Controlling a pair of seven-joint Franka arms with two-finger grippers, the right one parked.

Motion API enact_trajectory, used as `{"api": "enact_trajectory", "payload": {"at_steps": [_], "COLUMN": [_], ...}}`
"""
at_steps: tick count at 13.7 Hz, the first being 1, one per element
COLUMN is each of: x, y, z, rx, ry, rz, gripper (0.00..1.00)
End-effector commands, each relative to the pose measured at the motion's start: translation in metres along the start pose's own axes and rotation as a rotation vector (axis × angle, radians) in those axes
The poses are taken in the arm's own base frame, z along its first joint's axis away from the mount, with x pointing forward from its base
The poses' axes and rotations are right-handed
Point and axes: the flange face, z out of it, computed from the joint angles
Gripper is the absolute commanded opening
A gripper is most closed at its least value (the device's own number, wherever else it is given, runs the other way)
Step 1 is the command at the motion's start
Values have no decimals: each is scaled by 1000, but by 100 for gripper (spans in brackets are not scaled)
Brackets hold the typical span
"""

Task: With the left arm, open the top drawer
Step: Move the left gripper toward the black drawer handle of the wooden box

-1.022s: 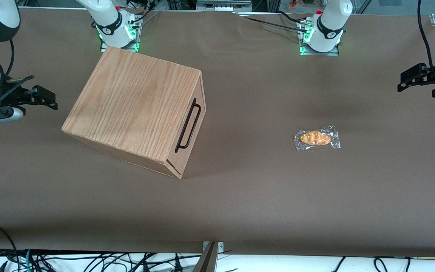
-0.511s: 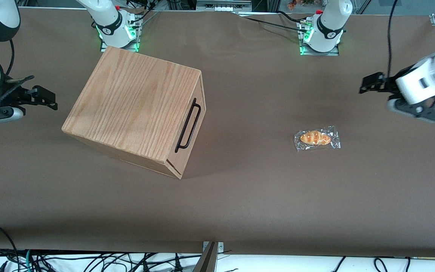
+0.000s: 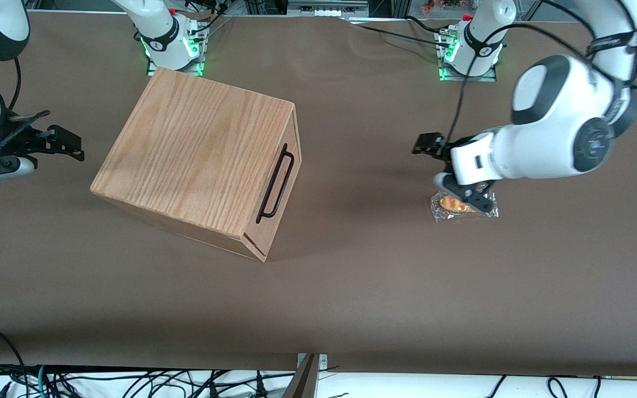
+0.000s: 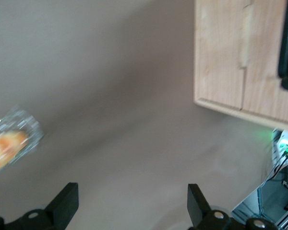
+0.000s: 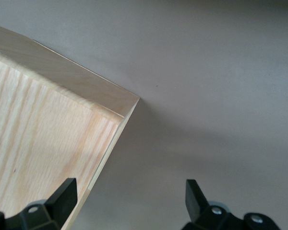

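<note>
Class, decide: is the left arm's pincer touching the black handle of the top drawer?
Apart. In the front view, a broad stretch of bare brown table separates the pincer from the handle; it hangs above the table near the wrapped bread, fingers open.

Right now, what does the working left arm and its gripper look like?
The left arm is glossy white with bulky rounded links, dark grey round joint caps and a thin black cable along it. Its gripper, above the table near the wrapped bread, is small, black, with two open fingers.
</note>
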Motion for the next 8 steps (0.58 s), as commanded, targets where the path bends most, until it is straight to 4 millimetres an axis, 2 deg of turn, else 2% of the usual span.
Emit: {"api": "enact_trajectory", "payload": {"at_steps": [1, 3, 5, 8], "x": [33, 49, 62, 73], "y": [34, 57, 71, 82], "z": [23, 41, 51, 62], "rx": [-30, -28, -27, -29], "ry": [65, 95, 122, 160], "rz": [-20, -34, -47, -37], "gripper": [100, 100, 100, 100]}}
